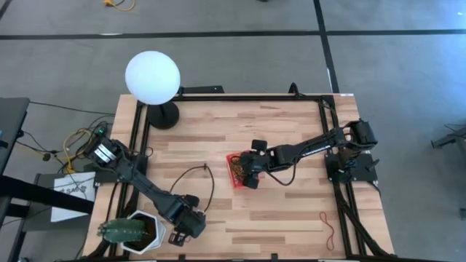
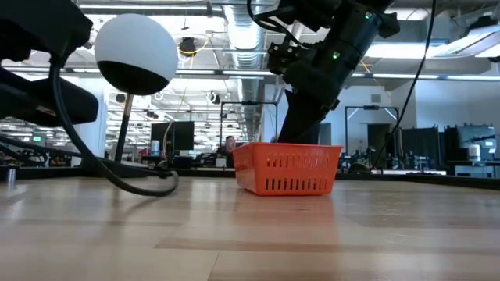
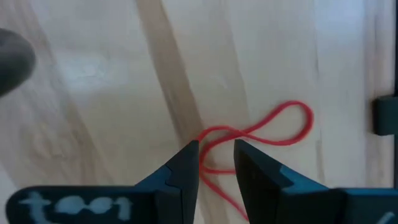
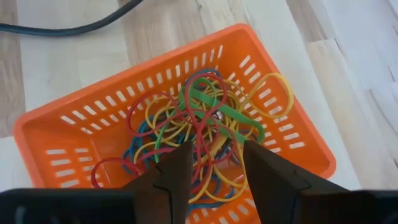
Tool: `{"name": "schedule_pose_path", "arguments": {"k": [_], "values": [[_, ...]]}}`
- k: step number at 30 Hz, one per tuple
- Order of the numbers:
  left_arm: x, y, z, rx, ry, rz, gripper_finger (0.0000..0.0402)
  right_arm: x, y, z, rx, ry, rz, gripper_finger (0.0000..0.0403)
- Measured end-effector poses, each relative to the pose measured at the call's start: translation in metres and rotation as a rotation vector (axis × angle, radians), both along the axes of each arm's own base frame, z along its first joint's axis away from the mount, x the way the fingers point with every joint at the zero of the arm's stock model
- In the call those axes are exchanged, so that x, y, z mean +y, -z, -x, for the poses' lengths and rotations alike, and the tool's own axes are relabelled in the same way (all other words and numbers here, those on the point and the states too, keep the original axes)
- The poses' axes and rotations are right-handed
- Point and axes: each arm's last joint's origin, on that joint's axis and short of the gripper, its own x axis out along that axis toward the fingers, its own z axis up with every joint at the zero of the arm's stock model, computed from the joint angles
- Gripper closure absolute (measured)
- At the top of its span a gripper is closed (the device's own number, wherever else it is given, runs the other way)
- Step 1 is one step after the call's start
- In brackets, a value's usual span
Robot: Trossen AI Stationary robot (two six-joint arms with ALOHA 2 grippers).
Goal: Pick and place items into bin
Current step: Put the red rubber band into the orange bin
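The bin [image 1: 234,172] is a small red-orange mesh basket at mid-table; it also shows in the low view [image 2: 291,168]. Many red, yellow, green and blue rubber bands [image 4: 205,127] lie tangled in it. My right gripper [image 4: 214,168] is open, pointing down just over the bands inside the bin [image 4: 74,124]. My left gripper [image 3: 216,167] is low over the table near its front left and slightly open. Its fingers stand on either side of a twisted red rubber band [image 3: 273,127] that lies flat on the wood. In the high view the left gripper [image 1: 191,224] hides this band. My left gripper points down at the table, its two fingertips astride the crossed strands [image 3: 214,149] of the red band. Both loops of the band lie flat on the wood. I cannot tell whether the fingers touch it.
A white hexagonal pot [image 1: 138,231] with a plant stands close to the left gripper at the front left. A lamp with a white globe [image 1: 152,78] stands at the far left. A black cable [image 1: 196,182] loops over the table. Another red band [image 1: 329,227] lies at the front right.
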Motion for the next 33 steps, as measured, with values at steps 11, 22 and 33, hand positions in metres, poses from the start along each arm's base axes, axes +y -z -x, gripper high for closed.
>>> {"name": "schedule_pose_path", "arguments": {"k": [11,22,33], "values": [[0.001,0.002,-0.001,-0.029,0.012,-0.037,0.0313,0.000,0.000,0.000,0.000,0.000,0.000,0.0266],[-0.007,0.019,0.002,0.012,0.003,-0.073,0.0314,0.000,0.000,0.001,0.007,0.000,0.001,0.0265],[0.001,-0.020,-0.020,-0.004,0.226,-0.220,0.0396,0.002,0.001,0.003,0.032,-0.007,0.004,0.0268]]}}
